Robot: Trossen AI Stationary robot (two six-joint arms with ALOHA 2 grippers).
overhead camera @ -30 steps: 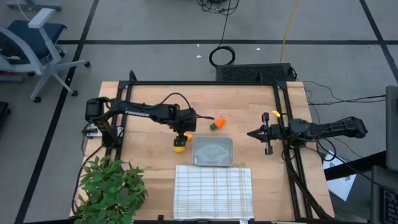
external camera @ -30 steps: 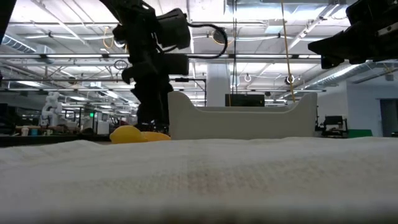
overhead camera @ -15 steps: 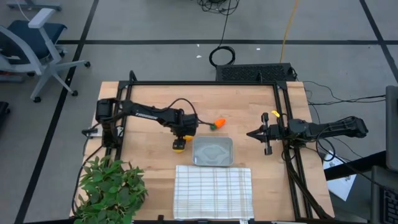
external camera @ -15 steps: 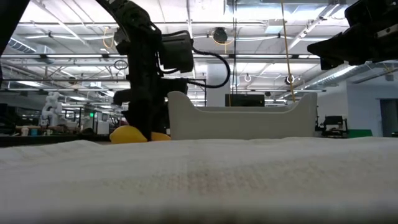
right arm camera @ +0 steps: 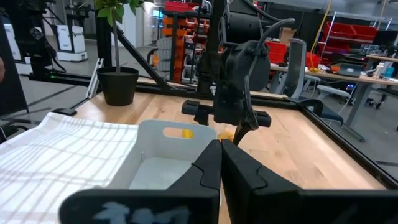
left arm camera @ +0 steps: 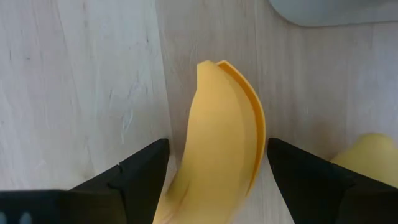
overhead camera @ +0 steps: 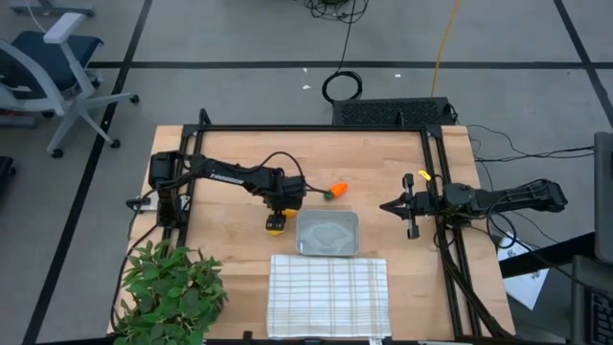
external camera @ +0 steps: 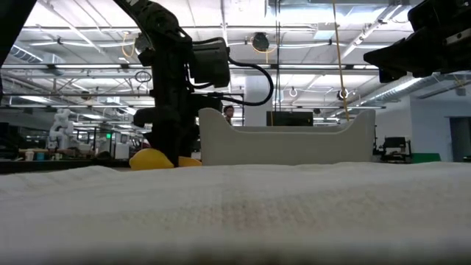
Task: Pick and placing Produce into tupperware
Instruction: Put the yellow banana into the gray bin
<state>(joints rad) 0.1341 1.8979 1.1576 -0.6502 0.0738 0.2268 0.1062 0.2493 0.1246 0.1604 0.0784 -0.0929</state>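
Observation:
My left gripper [overhead camera: 282, 204] points down, open, over the curved yellow banana [left arm camera: 221, 143], which lies flat on the wood. In the left wrist view one finger [left arm camera: 146, 165] and the other [left arm camera: 298, 174] stand on either side of the banana's middle. The round yellow fruit [overhead camera: 276, 227] sits on the table just nearer than the gripper, also seen as round fruit [left arm camera: 367, 162]. The orange carrot [overhead camera: 334, 191] lies beyond the grey tupperware [overhead camera: 328, 233]. My right gripper [overhead camera: 412, 206] is shut [right arm camera: 221, 155] and waits above the table's right side. My left gripper comes at the banana from above, pointing down, with its fingers across the banana's middle [left arm camera: 214, 162]. A thin strip of table shows beside one finger; the other finger's tip lies right at the banana's edge. Whether it touches, I cannot tell.
A white checked cloth [overhead camera: 329, 295] lies nearer than the tupperware. A leafy green plant [overhead camera: 172, 292] stands at the near left corner. Black frame rails [overhead camera: 436, 172] edge the table. Bare wood lies between the tupperware and my right gripper.
My left gripper has come down and a little nearer, settling over the banana with its fingers astride it, and has turned a little. It has held still for the last half second. The banana and round fruit have stayed in place.

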